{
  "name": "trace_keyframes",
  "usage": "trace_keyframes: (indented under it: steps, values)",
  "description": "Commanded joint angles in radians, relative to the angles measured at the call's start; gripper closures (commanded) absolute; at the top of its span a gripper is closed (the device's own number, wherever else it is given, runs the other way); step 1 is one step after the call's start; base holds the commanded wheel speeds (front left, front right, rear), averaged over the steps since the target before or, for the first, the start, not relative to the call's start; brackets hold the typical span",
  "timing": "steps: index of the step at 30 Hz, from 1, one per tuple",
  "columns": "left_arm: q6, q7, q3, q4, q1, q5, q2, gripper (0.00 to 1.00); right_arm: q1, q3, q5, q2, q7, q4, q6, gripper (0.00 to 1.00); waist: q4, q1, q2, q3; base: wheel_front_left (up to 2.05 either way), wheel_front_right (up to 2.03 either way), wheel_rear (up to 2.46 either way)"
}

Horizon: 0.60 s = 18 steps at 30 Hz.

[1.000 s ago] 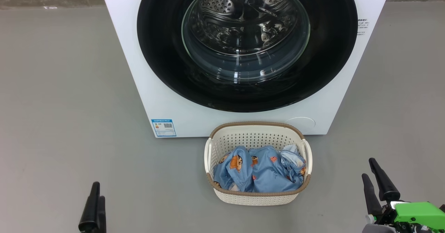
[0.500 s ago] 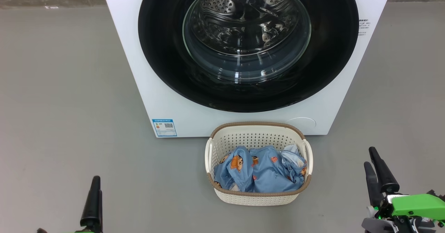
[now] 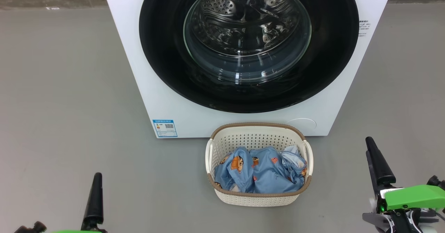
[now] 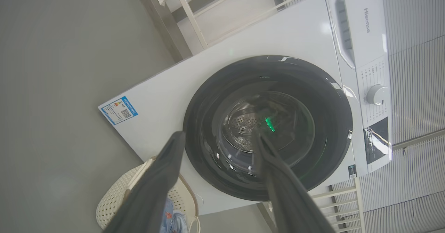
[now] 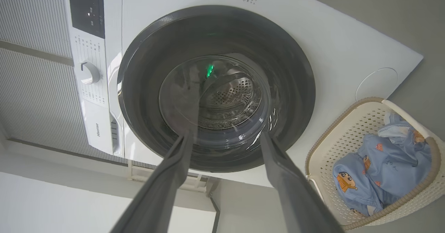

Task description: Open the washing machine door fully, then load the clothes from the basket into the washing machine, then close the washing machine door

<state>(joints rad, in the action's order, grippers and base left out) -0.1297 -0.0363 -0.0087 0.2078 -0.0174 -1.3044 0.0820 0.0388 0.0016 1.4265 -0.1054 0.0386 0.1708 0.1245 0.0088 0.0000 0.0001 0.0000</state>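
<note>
Cream basket [image 3: 259, 199] before closed black door [image 3: 163, 52]

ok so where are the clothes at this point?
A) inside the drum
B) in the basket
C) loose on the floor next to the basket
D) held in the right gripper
B: the clothes lie bunched inside the basket, which stands in front of the washing machine, and the door is shut.
</note>
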Motion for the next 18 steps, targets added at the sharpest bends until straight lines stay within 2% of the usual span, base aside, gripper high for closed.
trace_keyframes:
  steps: [1, 18]
  values:
    - [0.0, -0.012, 0.007, -0.036, -0.043, 0.034, 0.025, 0.0, 0.049, 0.016, -0.033, -0.023, 0.014, -0.037, 0.003, 0.0, 0.0, 0.0, -0.0001, -0.001, 0.0, 0.0, 0.0]
    - [-0.001, -0.063, -0.002, -0.044, -0.047, 0.31, 0.038, 0.0, 0.055, 0.072, -0.323, -0.064, 0.064, -0.057, 0.004, 0.0, 0.004, 0.0, -0.0001, -0.011, 0.0, 0.0, 0.0]
